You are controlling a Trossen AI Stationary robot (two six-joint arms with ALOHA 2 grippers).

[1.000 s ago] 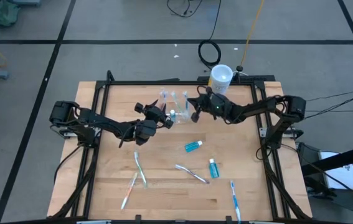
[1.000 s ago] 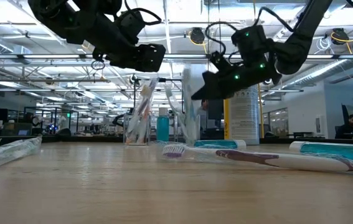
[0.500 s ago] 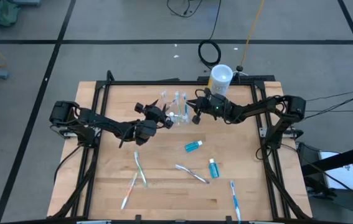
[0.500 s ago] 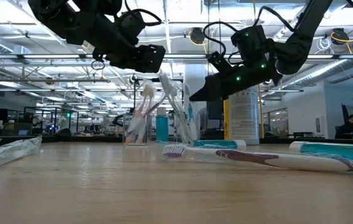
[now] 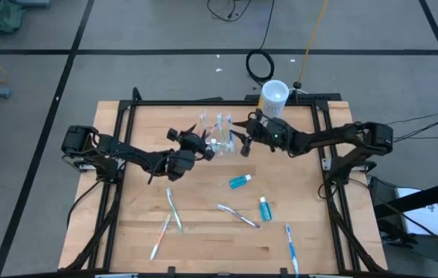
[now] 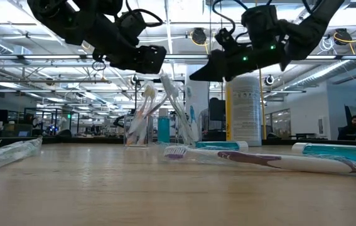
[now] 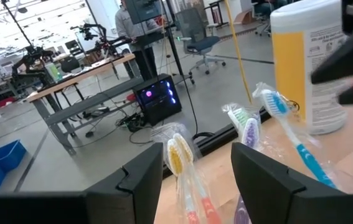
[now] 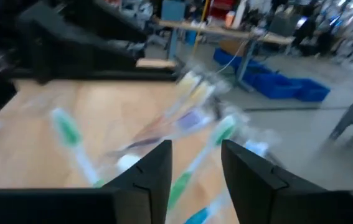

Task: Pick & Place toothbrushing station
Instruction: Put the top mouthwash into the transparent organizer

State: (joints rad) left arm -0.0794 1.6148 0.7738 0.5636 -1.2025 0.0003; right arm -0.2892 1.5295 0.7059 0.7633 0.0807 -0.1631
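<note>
Table: two mouthwash bottles (image 5: 239,181), four loose toothbrushes (image 5: 237,215); left gripper (image 5: 204,144), right gripper (image 5: 241,136) both agape, empty

Bright even light, right wrist view blurred

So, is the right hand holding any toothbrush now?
No. The right hand hangs open above the clear holder, with nothing between its fingers.
</note>
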